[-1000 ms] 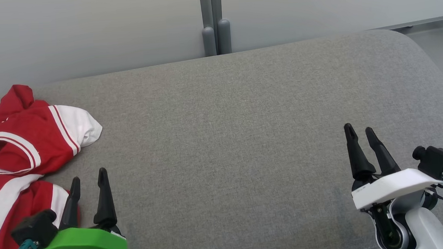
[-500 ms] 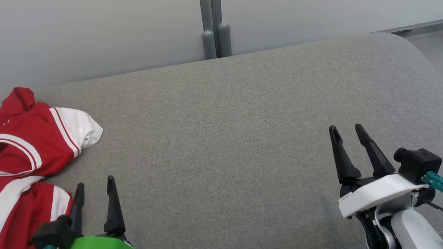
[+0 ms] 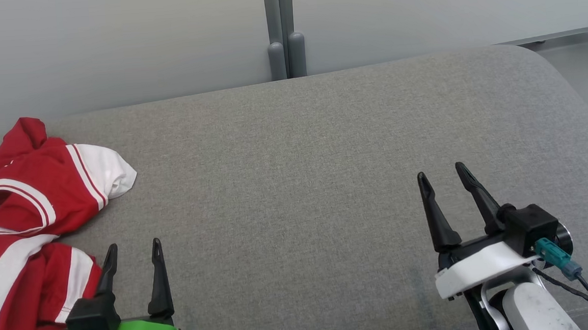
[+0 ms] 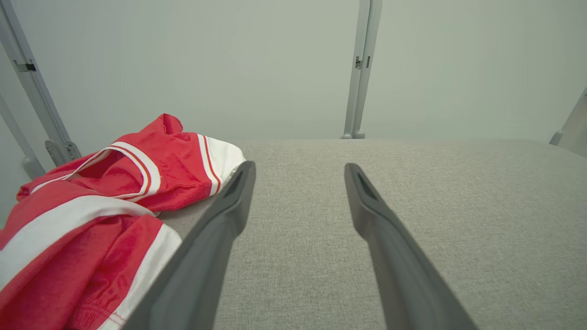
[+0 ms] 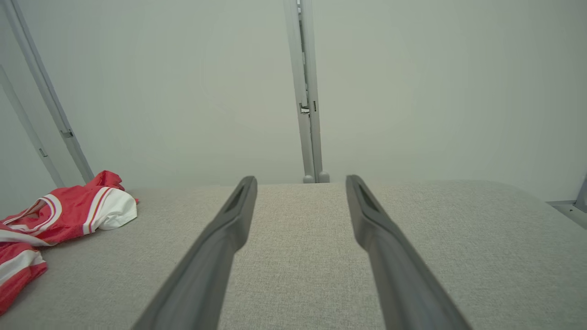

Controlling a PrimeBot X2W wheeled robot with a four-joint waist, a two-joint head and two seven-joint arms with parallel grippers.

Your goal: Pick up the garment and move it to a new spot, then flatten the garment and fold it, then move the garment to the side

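Note:
The garment [image 3: 26, 212] is a red top with white stripes and a white sleeve end, lying crumpled at the left edge of the grey padded surface [image 3: 299, 175]. It also appears in the left wrist view [image 4: 101, 197] and far left in the right wrist view [image 5: 59, 215]. My left gripper [image 3: 133, 246] stands open just right of the garment's lower part, nothing between its fingers. My right gripper [image 3: 440, 171] stands open over bare grey fabric at the lower right, far from the garment. In the wrist views both pairs of fingers [image 4: 220, 229] [image 5: 220, 238] are spread apart and hold nothing.
A pale wall with a grey upright post [image 3: 281, 33] runs behind the surface. The surface's rounded right corner [image 3: 548, 62] drops to a pale floor. Bare grey fabric stretches between the two grippers.
My right gripper has shifted left and turned slightly. My left gripper has moved a little right and down in the view. The garment lies as before; both stay open.

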